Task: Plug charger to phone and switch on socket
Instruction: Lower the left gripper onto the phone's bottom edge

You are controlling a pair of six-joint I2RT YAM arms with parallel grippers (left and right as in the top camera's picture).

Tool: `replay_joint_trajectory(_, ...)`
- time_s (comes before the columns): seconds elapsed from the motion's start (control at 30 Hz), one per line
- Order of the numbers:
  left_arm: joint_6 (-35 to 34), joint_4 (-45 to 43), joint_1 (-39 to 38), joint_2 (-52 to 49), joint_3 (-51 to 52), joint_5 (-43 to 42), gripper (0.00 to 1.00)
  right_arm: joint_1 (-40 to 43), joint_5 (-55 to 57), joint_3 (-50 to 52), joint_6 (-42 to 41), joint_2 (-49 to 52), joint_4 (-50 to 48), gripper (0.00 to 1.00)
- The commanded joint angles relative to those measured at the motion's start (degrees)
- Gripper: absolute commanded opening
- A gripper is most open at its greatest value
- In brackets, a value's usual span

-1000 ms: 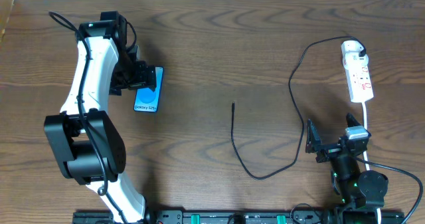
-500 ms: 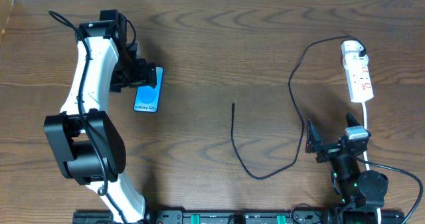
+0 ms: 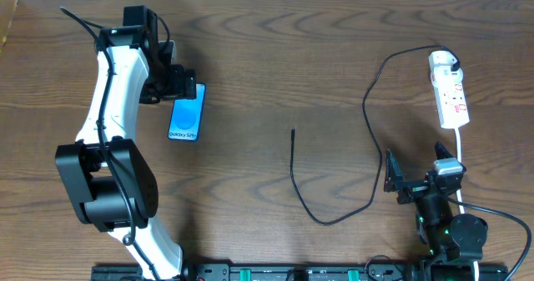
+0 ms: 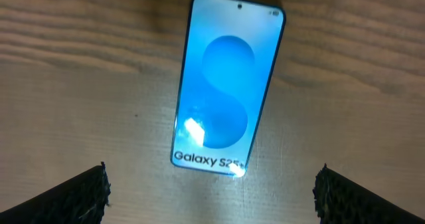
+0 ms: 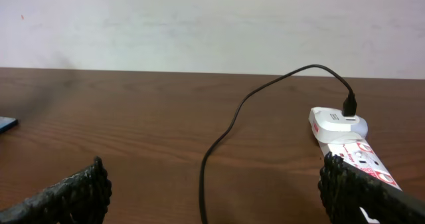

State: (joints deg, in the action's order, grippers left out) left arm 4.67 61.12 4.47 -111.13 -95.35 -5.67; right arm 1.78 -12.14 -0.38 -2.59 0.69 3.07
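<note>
Phone (image 4: 229,84): lying screen-up on table (image 3: 250,47).
Left end effector (image 4: 212,184): hovering above it, gaping wide, holding nothing.
Right end effector (image 5: 212,167): gaping wide, holding nothing.
Charger (image 3: 292,156): lying well apart.

White-and-black left arm (image 3: 107,85): glossy white shell links, bulky black joint housings, thin black cable (image 3: 78,22) looping off its top. All-black right arm (image 3: 440,210): compact, small green lights (image 3: 421,221). Pincer fingertips (image 4: 76,194): black, knurled.
</note>
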Motion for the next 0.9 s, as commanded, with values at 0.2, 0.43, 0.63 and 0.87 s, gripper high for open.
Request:
replay_joint_trajectory(0.2, 0.66, -1.95, 0.22, -0.81, 1.51, 0.26, 0.98, -0.74, 0.2, 0.07, -0.13, -0.39, 0.31, 0.99)
replay_joint_trajectory(0.43, 0.66, -2.32, 0.22, -3.34, 1.51, 0.26, 0.98, -0.74, 0.22, 0.07, -0.13, -0.42, 0.31, 0.99)
replay_joint_trajectory(0.63, 0.66, -2.84, 0.22, -7.54, 1.51, -0.31, 0.98, -0.74, 0.2, 0.07, -0.13, -0.42, 0.31, 0.99)
replay_joint_trajectory(0.87, 0.66, -6.23, 0.24, -10.19, 1.51, -0.35, 0.98, -0.74, 0.2, 0.07, -0.13, -0.42, 0.31, 0.99)
